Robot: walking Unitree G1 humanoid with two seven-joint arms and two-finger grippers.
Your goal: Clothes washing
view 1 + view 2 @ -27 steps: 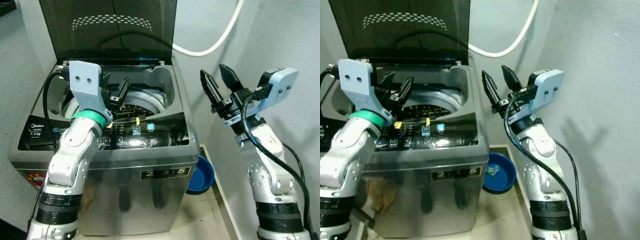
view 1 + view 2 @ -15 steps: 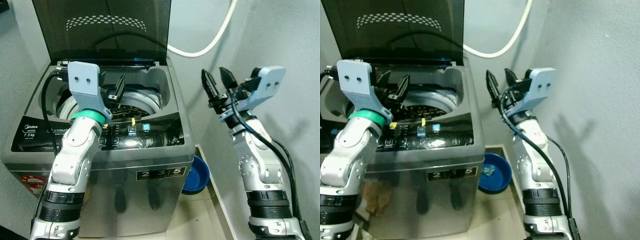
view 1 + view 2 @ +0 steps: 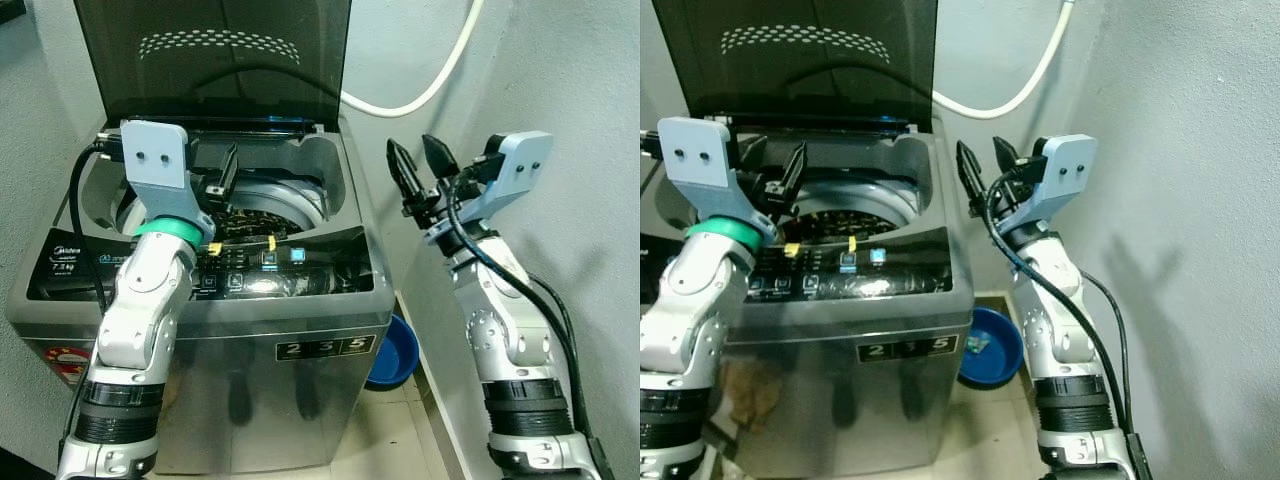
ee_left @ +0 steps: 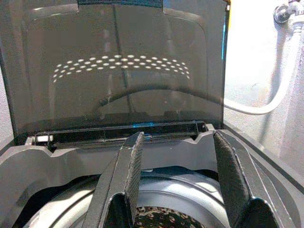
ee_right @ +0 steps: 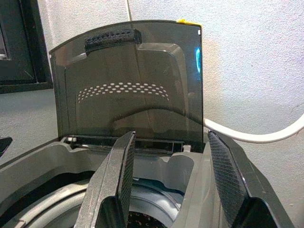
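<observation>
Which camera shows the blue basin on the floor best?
The right eye view: the blue basin sits on the floor beside the washing machine, partly hidden by its corner. The left eye view shows less of it.

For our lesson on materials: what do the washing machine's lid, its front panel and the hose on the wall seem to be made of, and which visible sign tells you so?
Lid: probably smoke-tinted plastic, glossy; it is dark yet half see-through.
Front panel: looks like brushed or coated metal, silver-grey; it gives blurred reflections.
Hose: likely flexible white rubber or plastic; it hangs in a smooth curve.
</observation>
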